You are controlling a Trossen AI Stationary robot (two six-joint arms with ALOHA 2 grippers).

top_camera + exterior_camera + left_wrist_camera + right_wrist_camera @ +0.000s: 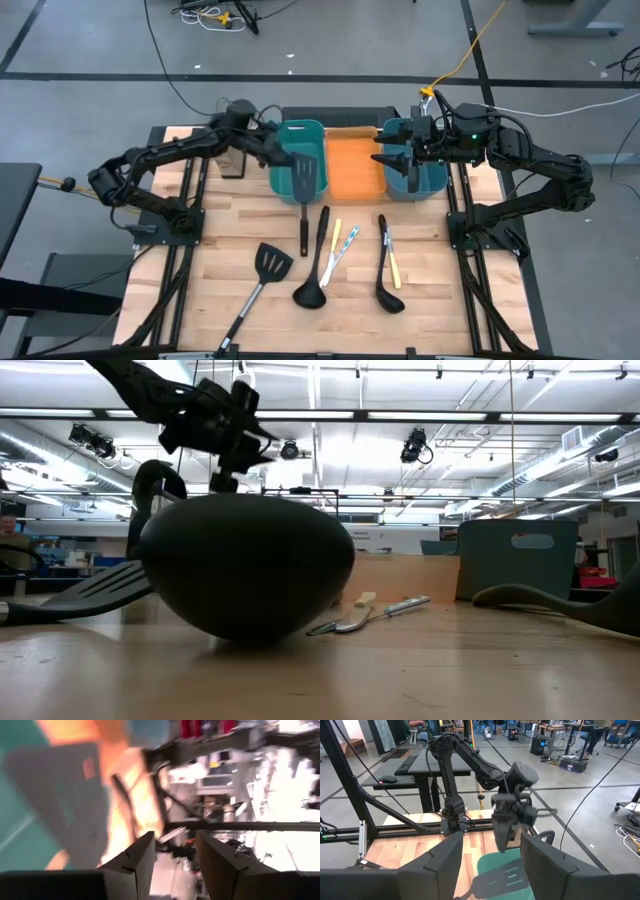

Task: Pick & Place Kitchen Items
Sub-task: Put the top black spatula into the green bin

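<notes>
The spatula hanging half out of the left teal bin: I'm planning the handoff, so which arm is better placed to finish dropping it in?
Left. The left gripper hovers over the spatula at the left teal bin. The right gripper sits over the right bin, past the orange one.

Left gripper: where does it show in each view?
High: left gripper, upper centre-left, over the left teal bin.
Low: upper left, above the ladle.
Left wrist: own fingers, bottom centre.
Right wrist: centre, pointing down.
Shared landmark: left teal bin.
</notes>
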